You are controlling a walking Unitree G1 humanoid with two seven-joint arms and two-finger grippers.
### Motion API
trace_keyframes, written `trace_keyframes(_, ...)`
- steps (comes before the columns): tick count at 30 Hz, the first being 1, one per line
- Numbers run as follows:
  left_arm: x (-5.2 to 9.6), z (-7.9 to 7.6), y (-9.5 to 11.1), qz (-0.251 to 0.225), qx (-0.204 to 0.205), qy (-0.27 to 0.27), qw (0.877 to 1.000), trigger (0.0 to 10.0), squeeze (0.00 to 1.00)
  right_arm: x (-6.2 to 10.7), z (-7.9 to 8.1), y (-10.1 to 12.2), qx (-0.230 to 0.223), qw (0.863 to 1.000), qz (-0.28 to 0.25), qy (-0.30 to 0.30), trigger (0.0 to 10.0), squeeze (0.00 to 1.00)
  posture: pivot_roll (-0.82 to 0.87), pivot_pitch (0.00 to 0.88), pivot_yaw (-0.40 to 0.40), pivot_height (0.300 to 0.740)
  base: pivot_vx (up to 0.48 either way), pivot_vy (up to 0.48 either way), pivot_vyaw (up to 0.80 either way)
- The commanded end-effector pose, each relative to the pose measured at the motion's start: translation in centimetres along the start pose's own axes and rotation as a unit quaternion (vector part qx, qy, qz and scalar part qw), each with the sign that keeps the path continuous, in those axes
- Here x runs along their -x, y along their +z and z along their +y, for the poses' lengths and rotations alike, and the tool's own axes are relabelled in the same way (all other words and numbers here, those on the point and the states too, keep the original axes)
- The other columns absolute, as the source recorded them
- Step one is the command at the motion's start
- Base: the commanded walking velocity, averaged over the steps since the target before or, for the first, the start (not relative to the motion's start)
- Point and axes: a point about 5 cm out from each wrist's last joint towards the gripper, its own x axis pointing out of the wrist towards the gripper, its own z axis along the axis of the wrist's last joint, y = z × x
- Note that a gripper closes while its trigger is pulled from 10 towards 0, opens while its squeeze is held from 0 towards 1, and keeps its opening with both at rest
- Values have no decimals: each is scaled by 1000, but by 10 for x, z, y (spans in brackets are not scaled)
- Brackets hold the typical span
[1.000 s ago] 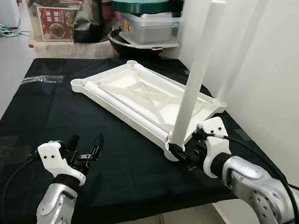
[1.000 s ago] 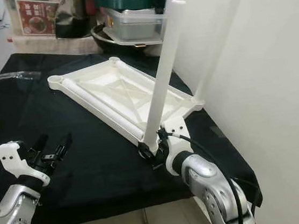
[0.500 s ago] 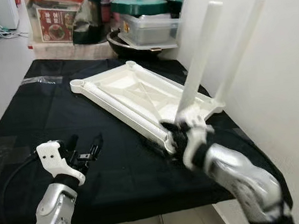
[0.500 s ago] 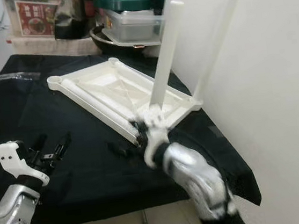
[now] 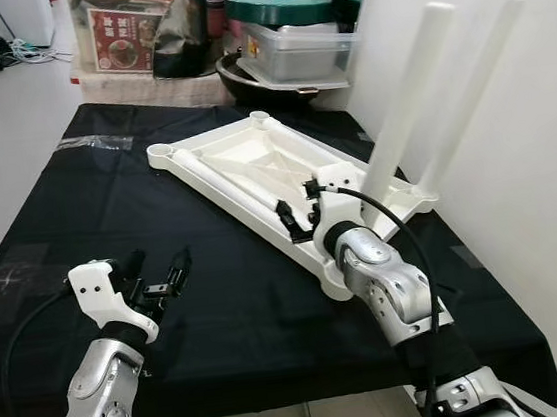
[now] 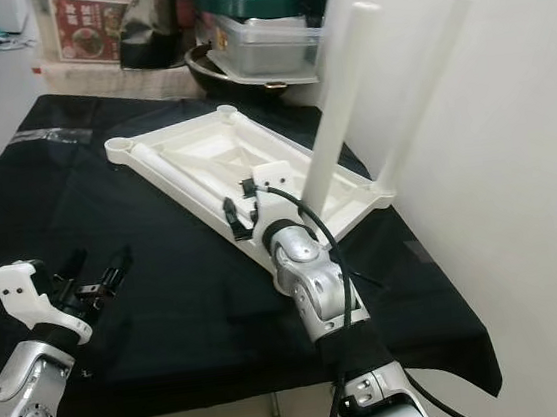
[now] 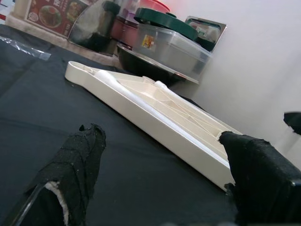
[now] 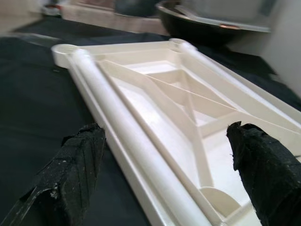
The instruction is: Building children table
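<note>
A desk [image 5: 79, 221] draped in black cloth carries the work. On it lies the white tabletop [image 5: 244, 167], upside down, its ribbed underside facing up, running from the desk's far middle toward the near right corner. Two white legs [image 5: 408, 93] stand tilted in the sockets at its near right end, leaning toward the wall; a loose leg [image 8: 127, 136] lies along the tabletop's left rail.

Behind the desk, a clear plastic box [image 5: 303, 50] with a green lid rests on a dark wok-like pan [image 5: 254, 85]; what is inside cannot be told. Left of it stands a red printed carton [image 5: 126, 40], its writing too small to read, and a dark bag [image 5: 183, 33].

The right gripper [image 5: 297, 211] hovers over the tabletop's near rail with its fingers [image 8: 77, 169] spread wide and holding nothing; a second ago it was at the base of the nearer standing leg, at the tabletop's near corner. The left gripper [image 5: 161, 280] hangs above the cloth at the near left, well apart from the tabletop, fingers [image 7: 75, 165] spread, much as before.
</note>
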Motion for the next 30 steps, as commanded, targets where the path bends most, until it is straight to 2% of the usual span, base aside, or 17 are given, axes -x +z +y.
trace_keyframes(1, 0, -2, -3, 7, -2, -3, 1000, 10000, 0, 3, -49, -23, 15, 993, 42, -106, 10000, 0, 130, 0, -199, 740, 0, 0, 0)
trace_keyframes(2, 0, -2, -3, 7, -1, -4, 1000, 10000, 0, 5, -66, -28, 26, 989, 52, -137, 10000, 0, 130, 0, -199, 740, 0, 0, 0)
trace_keyframes(3, 0, -2, -3, 7, -1, -4, 1000, 10000, 0, 5, -66, -28, 26, 989, 52, -137, 10000, 0, 130, 0, -199, 740, 0, 0, 0)
trace_keyframes(5, 1, -2, -3, 7, 1, -6, 1000, 10000, 0, 13, -100, -36, 43, 977, 67, -199, 10000, 0, 107, 0, -187, 740, 0, 0, 0)
trace_keyframes(7, 1, -3, -3, 7, 2, -7, 1000, 10000, 0, 20, -122, -40, 48, 967, 74, -239, 10000, 0, 103, 0, -185, 740, 0, 0, 0)
trace_keyframes(11, 1, -3, -3, 7, 3, -8, 1000, 10000, 0, 25, -132, -40, 34, 965, 68, -253, 10000, 0, 102, 0, -184, 740, 0, 0, 0)
trace_keyframes(12, 1, -3, -3, 7, 3, -8, 1000, 10000, 0, 21, -121, -35, 25, 974, 50, -219, 10000, 0, 102, 0, -184, 740, 0, 0, 0)
trace_keyframes(13, 1, -3, -3, 7, 3, -8, 1000, 10000, 0, 21, -121, -35, 25, 974, 50, -219, 10000, 0, 102, 0, -184, 740, 0, 0, 0)
trace_keyframes(14, 1, -2, -3, 8, 3, -9, 1000, 10000, 0, 15, -94, -26, 6, 989, 20, -147, 10000, 0, 100, 0, -178, 740, 0, 0, 0)
trace_keyframes(15, 1, -2, -4, 8, 3, -9, 1000, 10000, 0, 12, -83, -23, -2, 993, 9, -115, 10000, 0, 100, 0, -178, 740, 0, 0, 0)
trace_keyframes(16, 1, -2, -4, 8, 3, -9, 1000, 10000, 0, 12, -83, -23, -2, 993, 9, -115, 10000, 0, 100, 0, -178, 740, 0, 0, 0)
trace_keyframes(18, 1, -2, -4, 10, 1, -10, 1000, 10000, 0, 9, -55, -18, 1, 999, -11, -37, 10000, 0, 106, 0, -182, 740, 0, 0, 0)
trace_keyframes(20, 1, -2, -5, 11, -4, -8, 1000, 10000, 0, 12, -19, -13, 2, 997, -37, 72, 10000, 0, 119, 0, -190, 740, 0, 0, 0)
trace_keyframes(21, 1, -2, -5, 11, -4, -8, 1000, 10000, 0, 12, -19, -13, 2, 997, -37, 72, 10000, 0, 119, 0, -190, 740, 0, 0, 0)
trace_keyframes(22, 1, -2, -5, 11, -6, -7, 1000, 10000, 0, 15, -6, -11, 1, 993, -45, 111, 10000, 0, 119, 0, -190, 740, 0, 0, 0)
trace_keyframes(26, 2, -2, -4, 11, -9, 9, 1000, 10000, 0, 18, 13, -13, 21, 985, -47, 164, 10000, 0, 126, 0, -197, 740, 0, 0, 0)
trace_keyframes(30, 3, -1, -3, 16, -17, 24, 999, 10000, 0, 19, 14, -13, 23, 984, -50, 172, 10000, 0, 128, 0, -197, 740, 0, 0, 0)
